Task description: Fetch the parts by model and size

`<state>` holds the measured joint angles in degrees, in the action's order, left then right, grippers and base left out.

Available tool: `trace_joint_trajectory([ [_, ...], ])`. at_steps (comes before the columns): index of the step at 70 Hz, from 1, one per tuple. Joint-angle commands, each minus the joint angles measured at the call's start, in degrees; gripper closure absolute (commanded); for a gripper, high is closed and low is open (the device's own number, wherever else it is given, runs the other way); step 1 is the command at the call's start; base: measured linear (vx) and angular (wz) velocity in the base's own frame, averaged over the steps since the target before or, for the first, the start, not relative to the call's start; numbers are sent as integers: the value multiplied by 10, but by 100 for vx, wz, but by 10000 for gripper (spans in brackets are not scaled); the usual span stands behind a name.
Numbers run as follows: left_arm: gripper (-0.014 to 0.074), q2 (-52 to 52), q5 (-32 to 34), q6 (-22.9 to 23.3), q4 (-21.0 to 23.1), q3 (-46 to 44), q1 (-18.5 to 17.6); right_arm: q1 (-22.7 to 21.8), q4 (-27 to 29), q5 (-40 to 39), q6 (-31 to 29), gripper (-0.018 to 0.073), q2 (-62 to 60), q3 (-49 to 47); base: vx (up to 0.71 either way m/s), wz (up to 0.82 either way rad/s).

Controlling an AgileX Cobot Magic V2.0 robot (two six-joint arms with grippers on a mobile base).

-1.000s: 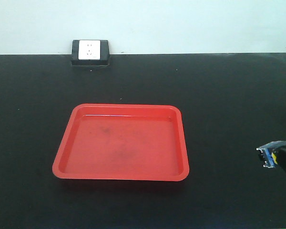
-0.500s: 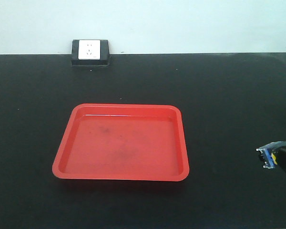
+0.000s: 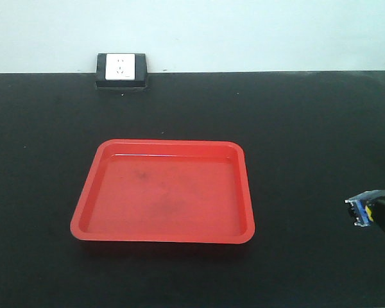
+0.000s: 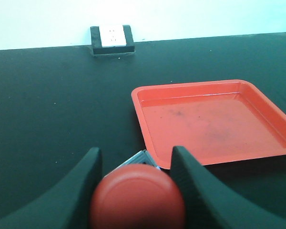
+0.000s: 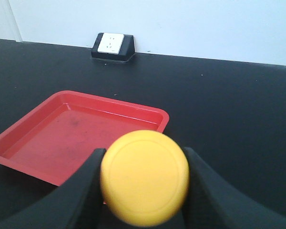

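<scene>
Left claw (image 4: 136,164): pinching the red-capped push-button switch (image 4: 137,200), one dark finger on each side; the cap faces the wrist camera and hides the contact, so you cannot check the grip lower down.
Right claw (image 5: 143,155): closed the same way on the yellow-capped push-button switch (image 5: 144,186); in the front view its blue-and-silver base (image 3: 361,210), a bit of the yellow cap and a dark finger poke in at the right edge.
Where the parts are: both are in the air over the black tabletop (image 3: 308,128); neither is over the red tray (image 3: 167,192) yet.
Tray: empty; it sits mid-tabletop, ahead and to the right of your left claw and ahead and to the left of your right one.
Step in hand, as I read it: carry both switches in and set them down in the tray.
How to do it well: bring one arm in at a time, or aim each at its own half, so the claws don't meet over the middle; clear the raised rim before you lower; get the base down onto the tray floor before you let go, because a top-heavy mushroom head will likely tip if dropped.
Watch: you see the left claw only through its own wrist camera; judge its height against the tray's near corner.
Background: wall socket (image 3: 121,67) at the far edge, well apart; ignore it.
</scene>
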<state>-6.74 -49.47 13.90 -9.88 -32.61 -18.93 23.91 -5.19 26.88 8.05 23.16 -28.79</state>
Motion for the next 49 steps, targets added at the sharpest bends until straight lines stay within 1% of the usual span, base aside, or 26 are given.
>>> trace_joint_trajectory([
  [1, 603, -9, 48, 1, -4, -14, -4, -3, -6, -46, -2, 569, 8, -16, 0, 0],
  [14, 603, -9, 49, 1, -8, -14, -4, -3, -6, -46, -2, 569, 8, -16, 0, 0],
  [32, 603, -9, 51, 2, -3, -14, -4, -3, -6, -46, -2, 569, 8, -16, 0, 0],
  [43, 603, -9, 94, 3, -3, -14, -4, -3, -6, -46, -2, 569, 8, -16, 0, 0],
  [49, 603, -15, 110, 17, -3, -14, -4, -3, -6, -46, -2, 569, 8, -16, 0, 0],
])
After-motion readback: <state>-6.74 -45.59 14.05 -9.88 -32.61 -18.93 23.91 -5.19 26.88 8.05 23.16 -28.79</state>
